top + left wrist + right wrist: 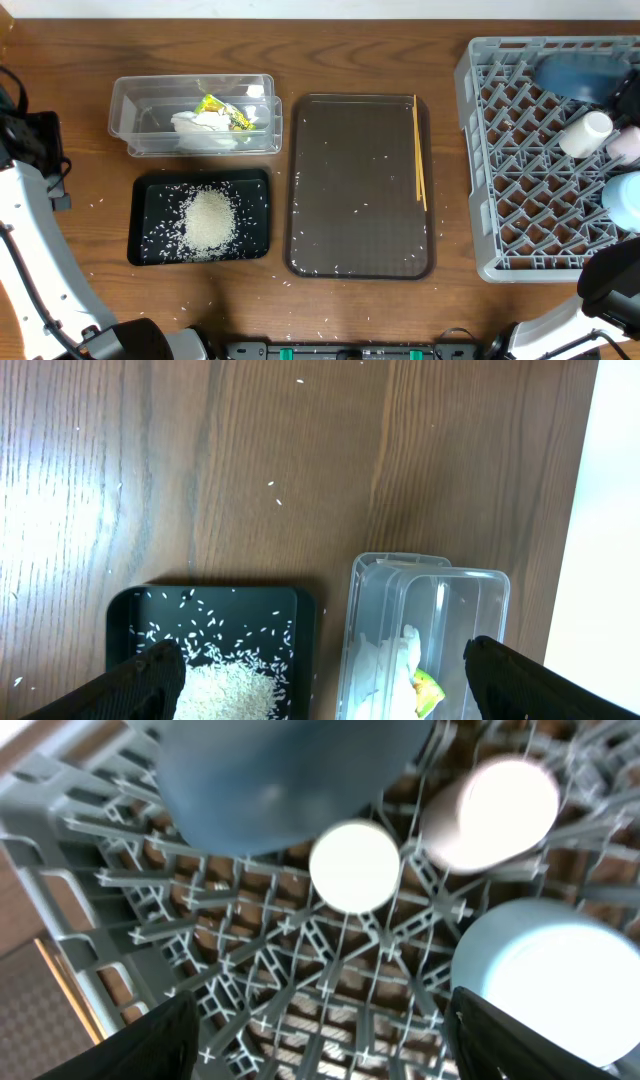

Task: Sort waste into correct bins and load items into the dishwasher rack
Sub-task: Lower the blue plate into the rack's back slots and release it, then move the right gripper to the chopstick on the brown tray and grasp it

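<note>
The grey dishwasher rack at the right holds a large blue bowl, a white cup and a small light-blue bowl. My right gripper hovers open over the rack's lattice, higher than the cup, with nothing between its fingers. Wooden chopsticks lie on the brown serving tray. The clear tub contains a white tissue and a yellow-green wrapper. Rice is heaped in the black tray. My left gripper is open and empty to the left of both bins.
A pinkish round item stands beside the cup in the rack. Loose rice grains dot the wooden table and the brown tray. My left arm is at the far left, my right arm at the lower right corner.
</note>
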`<state>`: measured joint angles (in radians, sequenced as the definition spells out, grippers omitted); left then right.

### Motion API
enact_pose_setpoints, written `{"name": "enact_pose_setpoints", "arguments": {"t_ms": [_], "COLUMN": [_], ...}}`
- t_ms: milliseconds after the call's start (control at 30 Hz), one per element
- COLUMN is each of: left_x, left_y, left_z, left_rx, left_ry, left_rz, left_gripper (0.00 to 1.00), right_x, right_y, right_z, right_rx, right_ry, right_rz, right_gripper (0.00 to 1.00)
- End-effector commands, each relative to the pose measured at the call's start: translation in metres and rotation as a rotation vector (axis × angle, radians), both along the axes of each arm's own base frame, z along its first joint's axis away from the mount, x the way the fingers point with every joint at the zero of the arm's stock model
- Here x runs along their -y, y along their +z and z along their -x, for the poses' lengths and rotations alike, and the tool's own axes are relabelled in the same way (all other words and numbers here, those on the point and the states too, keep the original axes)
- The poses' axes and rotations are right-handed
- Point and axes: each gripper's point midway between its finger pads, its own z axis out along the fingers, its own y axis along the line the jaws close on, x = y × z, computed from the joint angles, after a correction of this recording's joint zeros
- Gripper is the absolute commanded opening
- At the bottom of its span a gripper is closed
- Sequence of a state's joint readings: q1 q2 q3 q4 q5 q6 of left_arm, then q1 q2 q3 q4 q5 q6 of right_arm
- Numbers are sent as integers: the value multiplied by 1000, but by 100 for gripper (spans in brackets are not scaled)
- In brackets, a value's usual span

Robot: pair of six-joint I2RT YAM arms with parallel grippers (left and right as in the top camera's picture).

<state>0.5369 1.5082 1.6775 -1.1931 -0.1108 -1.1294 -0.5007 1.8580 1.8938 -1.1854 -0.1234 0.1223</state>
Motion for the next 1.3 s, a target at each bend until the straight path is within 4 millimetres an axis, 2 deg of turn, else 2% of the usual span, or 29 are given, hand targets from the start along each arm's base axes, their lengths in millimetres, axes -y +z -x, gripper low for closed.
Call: {"name": "enact_pose_setpoints", "arguments": {"t_ms": [0,33,67,167,267,333,433,633,733,933,1100,1267], "left_x": [-2,-2,-2,-2,-2,-2,-2,-2,-2,-2,-2,-2], "left_y": [1,1,1,1,1,1,1,1,1,1,1,1], "left_z": [2,2,2,2,2,2,2,2,2,2,2,2], "left_rx": [0,0,0,0,0,0,0,0,0,0,0,0], "left_ry": [16,16,17,17,17,16,17,17,17,17,17,16], "left_rz": [0,0,-1,-1,-1,0,-1,-1,-1,-1,-1,0], "left_gripper": [92,92,92,92,92,92,92,92,92,92,92,92], "right_x": [-33,-49,-75,-118,-158,-179,-199,-258,-268,-280,-293,-307], "right_y": [-17,-16,-11,4,8,0,-22,-63,-87,-134,-171,-187], "right_z": [-8,-13,-22,-37,-51,-56,-59,-72,-77,-78,-71,-67], "right_rx": [9,40,95,192,233,200,84,-21,-66,-150,-230,-253], "right_ry": [86,150,247,377,487,525,456,474,412,409,443,470], "right_rz": [-135,-189,-271,-400,-415,-362,-213,43,155,212,111,44], "right_gripper": [83,84,86,88,88,87,84,67,56,53,49,42]}}
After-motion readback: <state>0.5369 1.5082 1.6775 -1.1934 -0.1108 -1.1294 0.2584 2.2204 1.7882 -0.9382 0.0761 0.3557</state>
